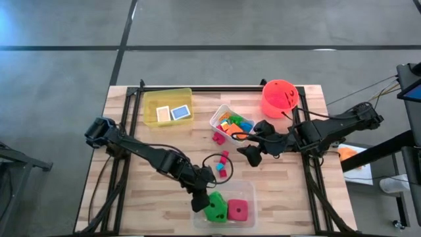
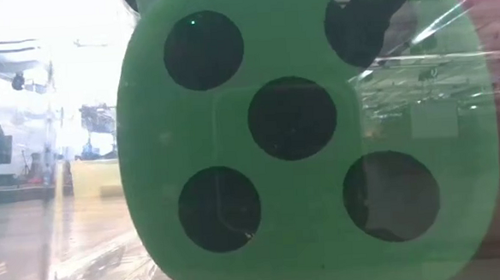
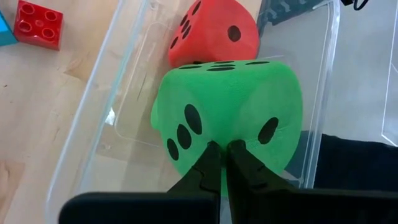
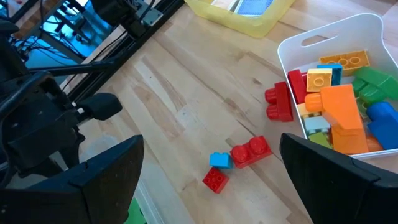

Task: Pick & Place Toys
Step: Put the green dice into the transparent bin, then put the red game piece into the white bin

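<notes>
While pinched, green die (image 3: 227, 115) at left gripper (image 3: 222, 163)

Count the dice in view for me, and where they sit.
2. The green die and the pink die sit side by side in the clear tub; the left gripper pinches the green one.

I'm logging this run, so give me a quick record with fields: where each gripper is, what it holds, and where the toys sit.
left gripper: shut, pinching the green die over the clear tub
right gripper: open, holding nothing, above the table beside the white tub
clear tub: green die and pink die
white tub: heaped with bright blocks
loose blocks: a few on the table between the tubs
yellow tub: two flat tiles
orange bucket: at the table's far edge
</notes>
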Robot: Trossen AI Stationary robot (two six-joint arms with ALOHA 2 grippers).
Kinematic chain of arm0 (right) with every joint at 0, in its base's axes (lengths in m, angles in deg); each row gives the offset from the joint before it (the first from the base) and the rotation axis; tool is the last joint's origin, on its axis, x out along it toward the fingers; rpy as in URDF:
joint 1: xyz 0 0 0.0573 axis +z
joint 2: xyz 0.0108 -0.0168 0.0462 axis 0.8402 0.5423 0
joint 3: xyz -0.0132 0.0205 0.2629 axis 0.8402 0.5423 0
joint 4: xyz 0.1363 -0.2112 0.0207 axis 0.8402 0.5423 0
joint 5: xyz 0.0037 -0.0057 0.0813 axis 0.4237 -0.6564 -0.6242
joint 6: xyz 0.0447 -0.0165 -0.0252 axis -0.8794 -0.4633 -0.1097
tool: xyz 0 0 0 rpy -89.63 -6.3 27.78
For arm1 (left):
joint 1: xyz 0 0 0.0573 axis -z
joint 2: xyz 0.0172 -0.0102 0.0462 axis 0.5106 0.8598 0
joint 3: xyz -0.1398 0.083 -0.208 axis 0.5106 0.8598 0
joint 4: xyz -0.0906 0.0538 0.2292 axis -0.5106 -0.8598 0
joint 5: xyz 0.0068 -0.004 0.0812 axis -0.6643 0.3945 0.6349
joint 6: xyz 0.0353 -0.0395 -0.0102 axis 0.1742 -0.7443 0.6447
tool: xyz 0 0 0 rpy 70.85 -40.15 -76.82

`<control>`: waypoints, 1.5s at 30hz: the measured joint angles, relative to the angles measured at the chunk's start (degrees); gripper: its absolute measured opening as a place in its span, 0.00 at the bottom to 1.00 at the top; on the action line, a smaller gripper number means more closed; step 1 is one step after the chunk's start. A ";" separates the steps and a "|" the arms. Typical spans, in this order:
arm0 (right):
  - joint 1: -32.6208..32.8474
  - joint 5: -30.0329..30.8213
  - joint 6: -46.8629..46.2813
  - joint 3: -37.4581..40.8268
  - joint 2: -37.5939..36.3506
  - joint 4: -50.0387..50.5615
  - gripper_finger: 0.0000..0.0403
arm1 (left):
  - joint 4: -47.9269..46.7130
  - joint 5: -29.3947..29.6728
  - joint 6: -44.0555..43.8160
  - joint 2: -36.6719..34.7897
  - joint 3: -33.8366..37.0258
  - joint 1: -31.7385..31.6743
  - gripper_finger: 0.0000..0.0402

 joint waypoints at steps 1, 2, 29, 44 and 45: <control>0.00 0.02 0.00 0.00 0.00 0.01 0.92 | 0.00 -0.01 0.00 0.00 0.00 0.00 0.00; 0.00 0.00 0.00 0.00 0.00 0.01 0.92 | 0.02 0.00 0.00 0.00 0.00 0.00 0.01; 0.00 -0.21 1.61 0.00 0.00 0.02 0.92 | 0.57 -1.73 -0.46 -1.04 -0.02 -0.13 0.68; -0.04 -7.94 25.80 0.00 1.62 -0.11 0.92 | 0.12 -1.49 2.48 -4.82 -0.02 -0.13 0.70; -0.04 -8.35 28.04 0.00 2.22 -0.16 0.92 | 0.11 -1.49 2.60 -5.33 -0.02 -0.13 0.70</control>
